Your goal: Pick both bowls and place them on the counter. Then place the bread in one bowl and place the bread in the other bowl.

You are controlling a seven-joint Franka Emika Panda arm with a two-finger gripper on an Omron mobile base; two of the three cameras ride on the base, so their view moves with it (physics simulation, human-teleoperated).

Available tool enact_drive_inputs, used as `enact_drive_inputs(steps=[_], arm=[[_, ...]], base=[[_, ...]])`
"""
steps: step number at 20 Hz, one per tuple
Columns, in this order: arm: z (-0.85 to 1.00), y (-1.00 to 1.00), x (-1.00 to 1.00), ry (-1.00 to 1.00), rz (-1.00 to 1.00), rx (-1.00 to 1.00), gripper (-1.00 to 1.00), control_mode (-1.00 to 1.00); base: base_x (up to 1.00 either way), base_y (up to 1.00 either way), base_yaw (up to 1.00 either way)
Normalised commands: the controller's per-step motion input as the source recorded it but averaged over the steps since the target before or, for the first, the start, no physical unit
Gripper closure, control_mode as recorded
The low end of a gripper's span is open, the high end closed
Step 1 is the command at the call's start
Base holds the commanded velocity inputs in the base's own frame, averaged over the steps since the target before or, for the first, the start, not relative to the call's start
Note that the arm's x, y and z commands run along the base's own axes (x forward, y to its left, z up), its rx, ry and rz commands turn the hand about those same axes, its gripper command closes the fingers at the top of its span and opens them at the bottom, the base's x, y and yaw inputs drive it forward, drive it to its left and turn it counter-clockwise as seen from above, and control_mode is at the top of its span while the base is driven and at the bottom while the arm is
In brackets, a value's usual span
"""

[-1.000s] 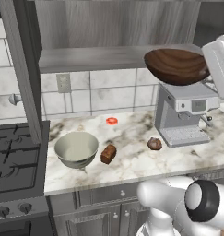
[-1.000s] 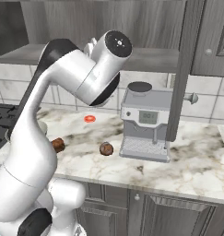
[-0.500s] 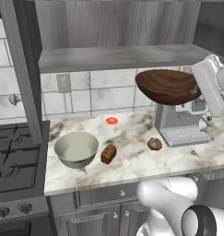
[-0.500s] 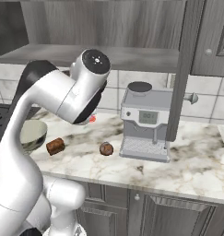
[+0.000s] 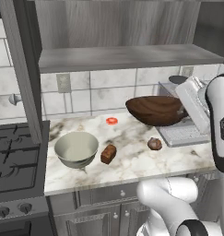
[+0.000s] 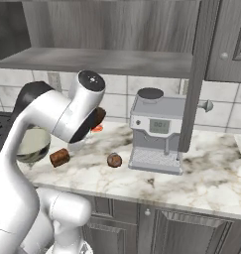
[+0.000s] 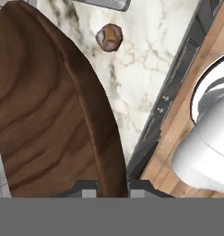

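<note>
The cream ceramic bowl [image 5: 76, 148] sits on the bench [image 5: 132, 159], far from the claw [image 7: 112, 192], which apparently pinches the wooden bowl's [image 5: 156, 110] rim aloft; both breads unplaced.

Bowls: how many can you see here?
2. The cream bowl sits on the counter at the left, beside a bread piece. The wooden bowl is held in the air by the pincer, above the counter's right side.
</note>
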Motion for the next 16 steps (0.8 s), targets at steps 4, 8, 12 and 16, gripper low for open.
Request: enact_drive_inputs(steps=[4, 8, 12, 16], arm=[[-0.54, 0.27, 0.45, 0.24, 0.00, 0.00, 1.00, -1.00], [-0.50, 0.18, 0.65, 0.22, 0.00, 0.00, 1.00, -1.00], [-0.48, 0.01, 0.55, 0.23, 0.00, 0.00, 1.00, -1.00], [-0.42, 0.00, 0.47, 0.13, 0.00, 0.00, 1.00, -1.00]], base=[[0.00, 0.00, 0.00], [0.00, 0.00, 0.00], [0.00, 0.00, 0.00], [0.00, 0.00, 0.00]])
